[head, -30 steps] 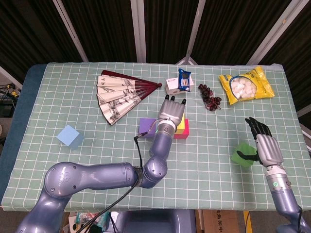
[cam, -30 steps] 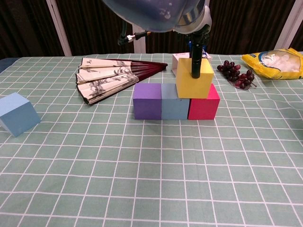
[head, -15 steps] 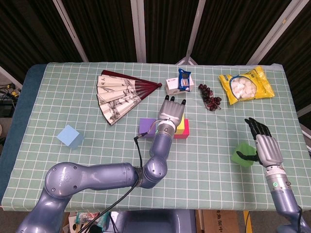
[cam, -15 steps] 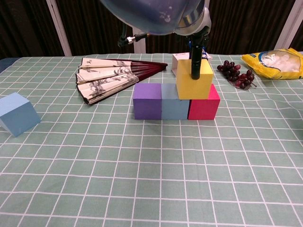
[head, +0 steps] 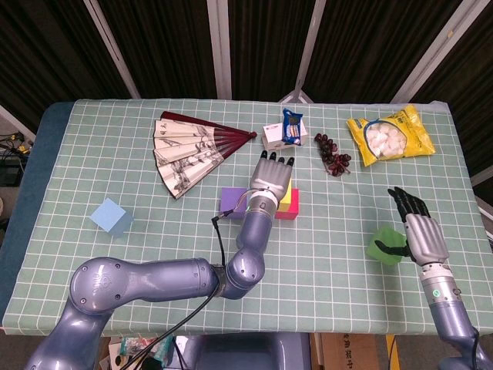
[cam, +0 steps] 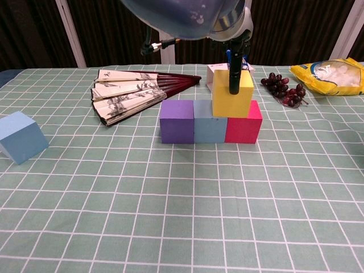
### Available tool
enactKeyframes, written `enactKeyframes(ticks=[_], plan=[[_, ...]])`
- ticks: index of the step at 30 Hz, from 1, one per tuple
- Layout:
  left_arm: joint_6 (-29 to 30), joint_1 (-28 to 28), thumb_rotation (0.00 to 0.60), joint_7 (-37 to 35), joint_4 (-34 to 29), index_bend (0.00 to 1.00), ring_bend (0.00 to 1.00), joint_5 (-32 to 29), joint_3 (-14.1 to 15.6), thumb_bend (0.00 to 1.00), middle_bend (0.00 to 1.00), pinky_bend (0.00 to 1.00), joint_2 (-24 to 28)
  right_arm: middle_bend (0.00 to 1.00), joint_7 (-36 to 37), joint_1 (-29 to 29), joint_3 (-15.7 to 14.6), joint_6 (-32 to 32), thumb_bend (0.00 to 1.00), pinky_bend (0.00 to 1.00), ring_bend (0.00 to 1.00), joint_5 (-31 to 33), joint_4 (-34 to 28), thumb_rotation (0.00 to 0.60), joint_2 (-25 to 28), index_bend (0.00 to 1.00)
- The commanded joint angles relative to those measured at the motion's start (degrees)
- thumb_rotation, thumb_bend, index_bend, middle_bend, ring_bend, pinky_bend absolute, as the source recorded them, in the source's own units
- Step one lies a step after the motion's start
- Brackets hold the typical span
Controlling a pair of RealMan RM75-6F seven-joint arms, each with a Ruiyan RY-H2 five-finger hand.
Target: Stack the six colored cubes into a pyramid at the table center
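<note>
A purple cube (cam: 177,121), a blue cube (cam: 210,121) and a red cube (cam: 244,124) stand in a row at the table center. A yellow cube (cam: 232,95) sits on the blue and red ones. My left hand (head: 272,179) grips it from above, with one of its fingers (cam: 234,74) pressed on its front face. A light blue cube (head: 110,216) lies alone at the left. At the right, a green cube (head: 383,248) sits beside my right hand (head: 420,231), whose fingers are spread and whose thumb reaches to the cube's top.
A folding fan (head: 189,150) lies behind the row to the left. A small snack box (head: 283,129), a bunch of dark grapes (head: 333,154) and a yellow snack bag (head: 389,135) lie along the back right.
The yellow cube has squared up slightly on the blue and red cubes under my left hand. My right hand has not moved.
</note>
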Motion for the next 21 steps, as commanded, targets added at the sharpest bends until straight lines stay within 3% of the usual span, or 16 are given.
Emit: enactKeyframes(ticks=[1,11,21], plan=[[0.02,0.14,0.600,-0.21,-0.36,0.00,0.06,0.06,-0.15,0.20,0.07,0.00,0.20,0.01,0.13,-0.10,-0.02,0.12,0.21,0.00,0.00,-0.08,-0.10,0.600,0.12,0.00],[1.69,2.50,0.600,-2.23,-6.24,0.00,0.06,0.38,-0.70,0.16,0.07,0.00,3.42,0.01,0.19,-0.01,-0.05,-0.17,0.20,0.00,0.00,0.06,0.03,0.600,0.02,0.00],[7.88,9.66,0.600,-9.89,-20.91,0.00,0.06,4.58,-0.54,0.13,0.09,0.00,11.48,0.01,0.43,-0.17,-0.02,0.24,0.21,0.00,0.00,-0.34,-0.20,0.600,0.21,0.00]])
